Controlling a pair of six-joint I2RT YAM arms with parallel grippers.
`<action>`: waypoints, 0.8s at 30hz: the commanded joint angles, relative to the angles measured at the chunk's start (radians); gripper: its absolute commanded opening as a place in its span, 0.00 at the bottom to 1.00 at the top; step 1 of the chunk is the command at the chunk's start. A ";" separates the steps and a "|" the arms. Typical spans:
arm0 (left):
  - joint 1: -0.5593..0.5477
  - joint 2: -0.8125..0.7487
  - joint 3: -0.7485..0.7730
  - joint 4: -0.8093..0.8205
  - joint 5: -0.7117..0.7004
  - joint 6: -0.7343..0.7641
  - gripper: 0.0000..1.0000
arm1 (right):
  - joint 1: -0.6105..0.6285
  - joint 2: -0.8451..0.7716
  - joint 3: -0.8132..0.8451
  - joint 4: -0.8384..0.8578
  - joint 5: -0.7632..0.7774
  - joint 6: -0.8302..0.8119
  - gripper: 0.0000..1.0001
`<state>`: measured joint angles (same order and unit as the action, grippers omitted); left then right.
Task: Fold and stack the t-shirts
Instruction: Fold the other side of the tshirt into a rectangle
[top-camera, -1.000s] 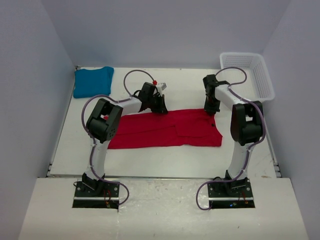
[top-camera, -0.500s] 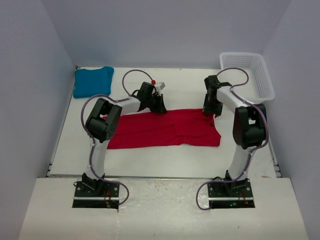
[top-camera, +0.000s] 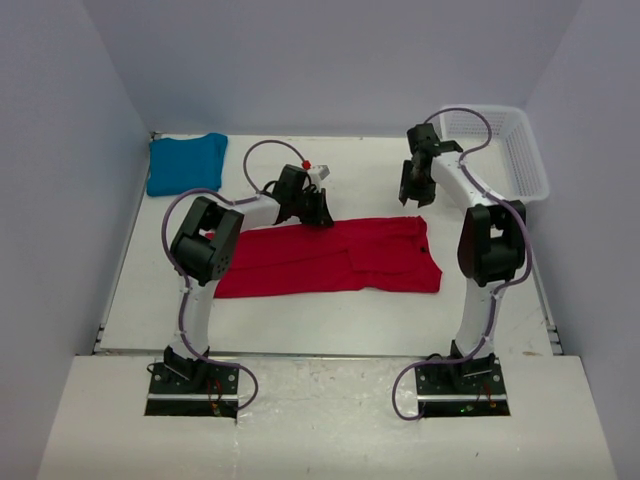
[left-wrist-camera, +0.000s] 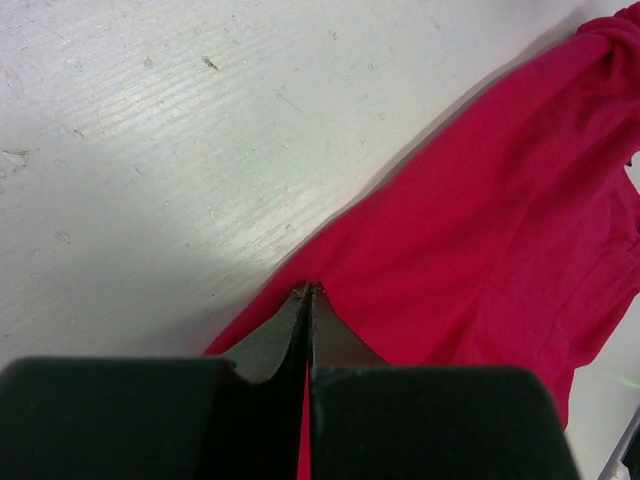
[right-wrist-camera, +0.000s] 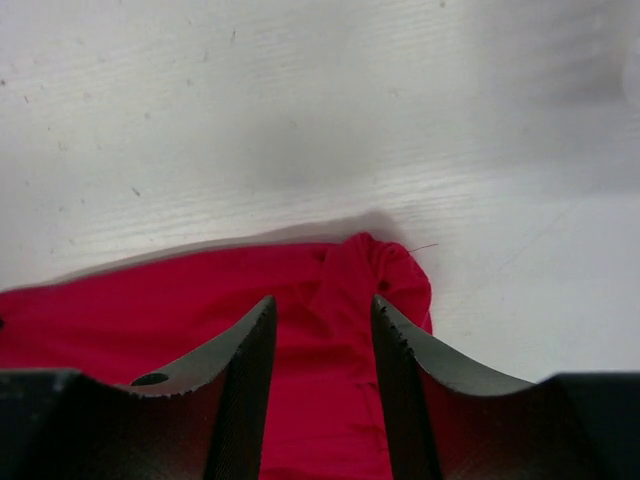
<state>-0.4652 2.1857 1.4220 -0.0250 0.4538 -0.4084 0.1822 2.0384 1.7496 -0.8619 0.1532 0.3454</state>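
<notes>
The red t-shirt (top-camera: 330, 258) lies spread lengthwise across the middle of the table, partly folded. My left gripper (top-camera: 318, 212) is shut on its far edge; in the left wrist view the jaws (left-wrist-camera: 308, 290) meet, with red cloth (left-wrist-camera: 480, 230) pinched between them. My right gripper (top-camera: 412, 190) hangs open above the table just beyond the shirt's far right corner. In the right wrist view it (right-wrist-camera: 322, 305) holds nothing, and the bunched red corner (right-wrist-camera: 385, 275) lies on the table below it. The teal-blue t-shirt (top-camera: 185, 163) lies folded at the back left.
A white mesh basket (top-camera: 527, 160) stands at the back right, close behind the right arm. Grey walls close in the table on the left, back and right.
My right gripper has opened, let go of the red shirt's far right corner, and risen away toward the back. The left gripper has stayed shut on the far edge.
</notes>
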 joint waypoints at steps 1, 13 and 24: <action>0.022 0.025 -0.048 -0.107 -0.081 0.046 0.00 | -0.003 0.031 0.025 -0.046 -0.057 -0.029 0.43; 0.022 -0.015 -0.080 -0.110 -0.083 0.056 0.00 | -0.003 0.088 0.067 -0.103 -0.055 -0.023 0.36; 0.022 -0.024 -0.100 -0.095 -0.063 0.054 0.00 | -0.001 0.124 0.079 -0.114 -0.040 -0.011 0.29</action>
<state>-0.4583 2.1468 1.3647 -0.0090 0.4446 -0.4007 0.1822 2.1536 1.7832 -0.9520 0.1116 0.3321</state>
